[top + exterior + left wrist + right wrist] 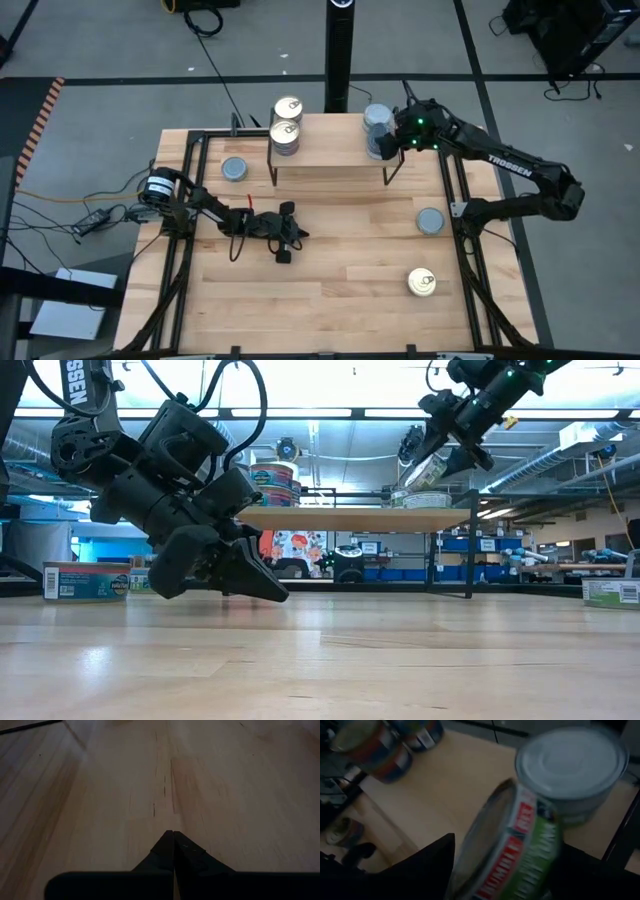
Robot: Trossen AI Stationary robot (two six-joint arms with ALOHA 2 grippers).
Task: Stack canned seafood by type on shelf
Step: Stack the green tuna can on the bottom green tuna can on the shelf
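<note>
The shelf (330, 155) stands at the table's far side. On its left end two gold-topped tins (286, 120) stand one behind the other, the front one on another tin, and on its right end sits a blue-grey-topped tin (570, 765). My right gripper (452, 452) hangs just above that tin, holding a green-labelled tin (520, 845). My left gripper (288, 240) is shut and holds nothing, low over the table's middle left. Loose tins rest on the tabletop: a blue-grey one (234, 168), another (430, 220) and a gold one (422, 283). My right gripper has the green-labelled tin pinched between its two fingers (432, 865), which come slanting down from the table's right. The tin's side wall (530, 855) faces the wrist camera and its flat faces look toward the fingers. It hangs tilted on edge, clear of the tin below.
The shelf's middle (350, 518) is bare wood between the two stacks. Black metal rails (185, 230) run along the table's left and right sides. A black post (338, 60) stands behind the shelf. The table's near half (330, 290) is mostly bare.
</note>
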